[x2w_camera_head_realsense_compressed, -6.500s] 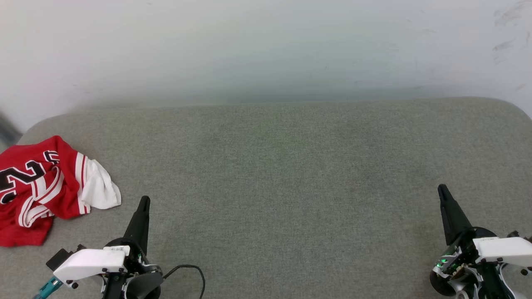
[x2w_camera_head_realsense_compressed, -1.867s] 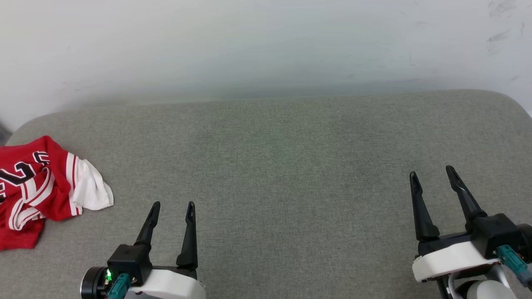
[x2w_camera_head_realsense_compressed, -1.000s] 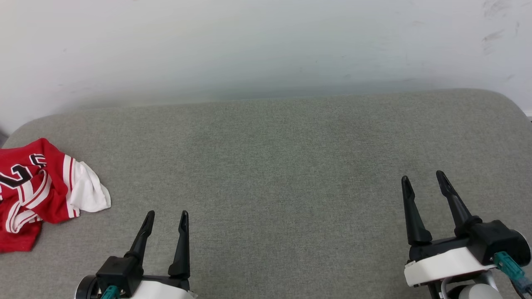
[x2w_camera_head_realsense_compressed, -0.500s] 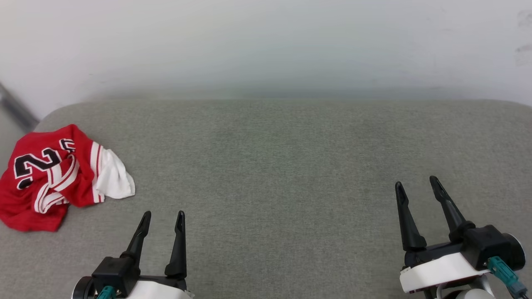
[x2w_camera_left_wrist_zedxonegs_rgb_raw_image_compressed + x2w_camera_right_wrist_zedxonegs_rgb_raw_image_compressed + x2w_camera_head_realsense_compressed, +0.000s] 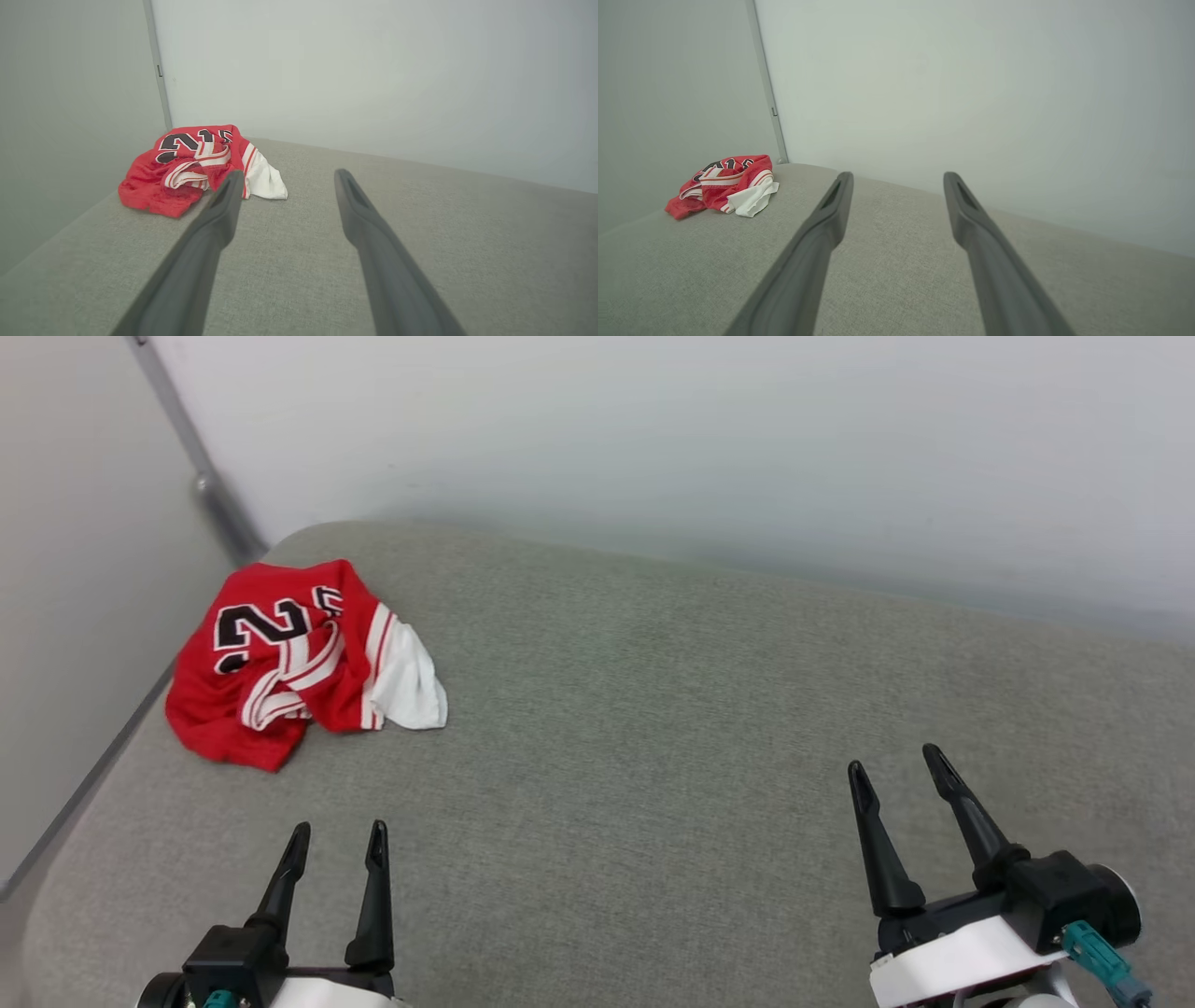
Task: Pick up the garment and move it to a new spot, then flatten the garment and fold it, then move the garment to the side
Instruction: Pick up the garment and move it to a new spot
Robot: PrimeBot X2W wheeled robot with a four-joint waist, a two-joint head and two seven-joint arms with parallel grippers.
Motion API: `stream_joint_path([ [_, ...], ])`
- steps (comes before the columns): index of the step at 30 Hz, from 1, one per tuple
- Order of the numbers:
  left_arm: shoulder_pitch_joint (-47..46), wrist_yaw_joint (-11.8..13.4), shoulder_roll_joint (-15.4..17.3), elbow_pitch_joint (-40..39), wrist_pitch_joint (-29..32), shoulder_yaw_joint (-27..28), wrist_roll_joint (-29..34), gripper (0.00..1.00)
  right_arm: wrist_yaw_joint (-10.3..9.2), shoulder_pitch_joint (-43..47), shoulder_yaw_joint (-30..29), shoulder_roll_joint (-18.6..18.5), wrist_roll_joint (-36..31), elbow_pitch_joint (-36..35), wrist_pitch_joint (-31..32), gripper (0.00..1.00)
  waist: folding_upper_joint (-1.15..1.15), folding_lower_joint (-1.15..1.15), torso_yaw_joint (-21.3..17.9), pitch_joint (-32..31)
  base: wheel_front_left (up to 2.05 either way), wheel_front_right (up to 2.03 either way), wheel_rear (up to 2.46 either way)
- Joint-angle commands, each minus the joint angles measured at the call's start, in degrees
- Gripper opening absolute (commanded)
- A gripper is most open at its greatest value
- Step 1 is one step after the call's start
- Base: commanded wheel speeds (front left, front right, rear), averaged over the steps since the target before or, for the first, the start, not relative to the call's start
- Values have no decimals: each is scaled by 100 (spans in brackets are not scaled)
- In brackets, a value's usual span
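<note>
The garment is sitting crumpled in the worktop far-left corner, well ahead of both jaws, which are gaping wide, empty.

Crumpled red jersey garment, bench 10 o'clock: red body, white sleeve at its 4 o'clock edge, red-white striped trim across the middle, black digits with white outline at its 11 o'clock. Padded fabric bench: plain grey-green, fine heathered weave. Left pincer and right pincer: matte black fingers, white housing behind, teal connector on each. Painted wall: flat off-white. Thin metal corner strip, 11 o'clock: grey.
</note>
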Motion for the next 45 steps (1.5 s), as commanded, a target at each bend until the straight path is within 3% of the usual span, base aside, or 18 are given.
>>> stream_joint_path([
  [1,52,-3,-8,-35,-16,17,46,100,-2,72,-1,7,35,-2,-12,100,0,0,238,-9,0,0,0],
  [12,104,-91,-8,-102,-16,-18,136,100,-2,97,140,7,157,44,-12,100,0,0,873,-45,0,0,0],
  [21,181,-110,-9,-123,-16,-28,170,100,-2,113,237,7,210,78,-12,100,0,0,1063,-136,0,0,0],
  [34,198,-105,-9,-84,-16,-17,26,100,-2,103,272,7,153,64,-12,100,0,0,1071,-103,0,0,0],
  [45,-560,-140,-1,154,-15,252,-195,100,-2,-231,244,5,-381,-157,-11,100,0,0,649,923,0,0,0],
])
